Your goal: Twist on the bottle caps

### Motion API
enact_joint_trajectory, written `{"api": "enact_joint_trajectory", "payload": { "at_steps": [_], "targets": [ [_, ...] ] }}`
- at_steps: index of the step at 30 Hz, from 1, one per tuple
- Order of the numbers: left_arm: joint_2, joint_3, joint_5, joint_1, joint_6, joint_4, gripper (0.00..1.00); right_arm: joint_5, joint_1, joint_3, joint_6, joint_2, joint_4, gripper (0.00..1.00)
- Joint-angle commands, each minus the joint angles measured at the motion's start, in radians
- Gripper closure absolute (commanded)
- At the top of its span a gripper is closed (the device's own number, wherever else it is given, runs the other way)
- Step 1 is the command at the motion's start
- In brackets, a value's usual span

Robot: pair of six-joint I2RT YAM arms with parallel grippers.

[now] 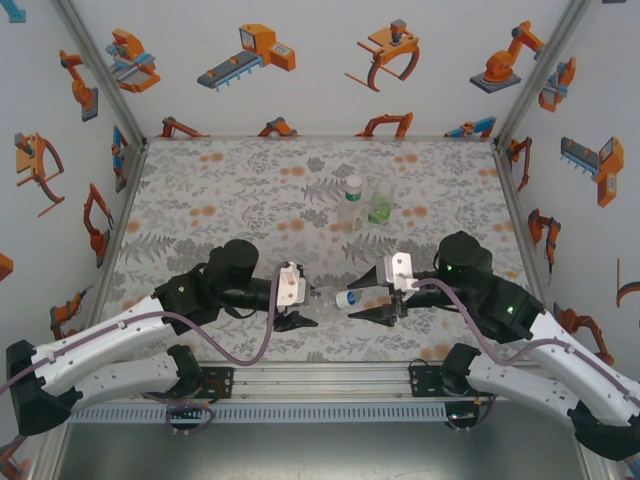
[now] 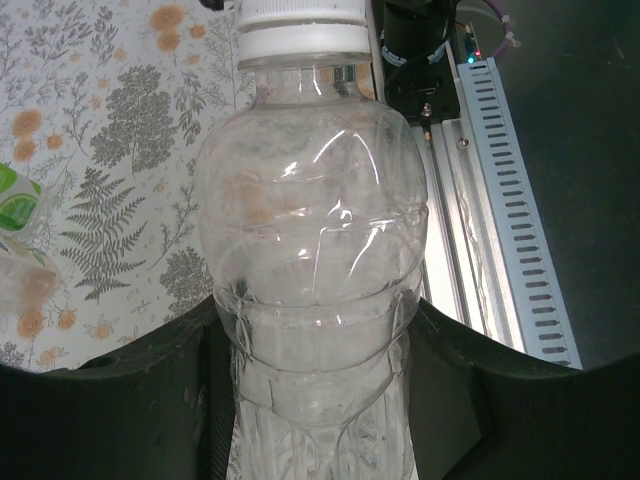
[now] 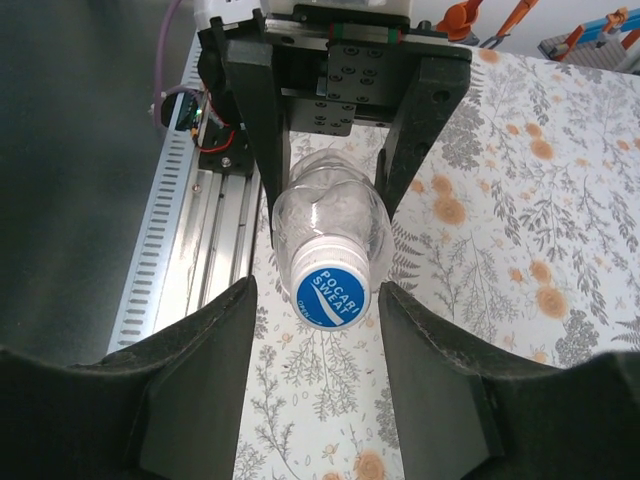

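Clear ribbed plastic bottle (image 2: 310, 260) lies horizontally well above the floral-printed bench (image 3: 520, 250), near the arm bases. The left gripper (image 2: 315, 340) is pinching its lower body, with both fingers pressed against the thin wall. The neck points toward the right arm and carries a white round screw cap with a blue printed top (image 3: 332, 285). How far this cap is threaded cannot be told.

The right gripper (image 3: 318, 295) stands spread, one finger on each side of the cap, with a gap visible at both sides.

Hazards from this position:
- The cap sits nearer the right-hand finger in the right wrist view. An off-centre squeeze could push the neck sideways and tilt the cap, causing cross-threading.
- The bottle wall is soft. Under turning force the body may spin or buckle in the left gripper, so the cap would not tighten.

Farther back, a clear bottle with a white cap (image 1: 352, 200) and a green-tinted bottle (image 1: 381, 205) stand upright, just beside each other.
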Motion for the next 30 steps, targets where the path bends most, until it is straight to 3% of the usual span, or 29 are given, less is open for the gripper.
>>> {"api": "enact_joint_trajectory", "payload": {
  "at_steps": [1, 10, 16, 20, 26, 30],
  "targets": [
    [-0.015, 0.034, 0.033, -0.002, 0.011, -0.009, 1.00, -0.025, 0.001, -0.013, -0.003, 0.001, 0.039, 0.53],
    [-0.016, 0.031, 0.034, -0.002, 0.007, -0.009, 1.00, -0.031, 0.001, -0.022, 0.022, 0.001, 0.055, 0.64],
    [-0.017, 0.032, 0.024, -0.002, 0.006, -0.008, 1.00, 0.010, 0.001, -0.030, 0.119, 0.008, 0.085, 0.83],
    [-0.013, 0.029, -0.029, -0.002, -0.002, -0.008, 1.00, 0.104, 0.001, -0.053, 0.328, 0.021, 0.145, 0.99],
    [-0.007, 0.017, -0.111, -0.002, -0.008, 0.006, 1.00, 0.325, 0.001, -0.084, 0.773, 0.051, 0.205, 1.00],
    [-0.007, 0.011, -0.134, -0.002, -0.005, 0.017, 1.00, 0.517, 0.001, -0.051, 1.069, 0.073, 0.103, 1.00]
  ]
}}
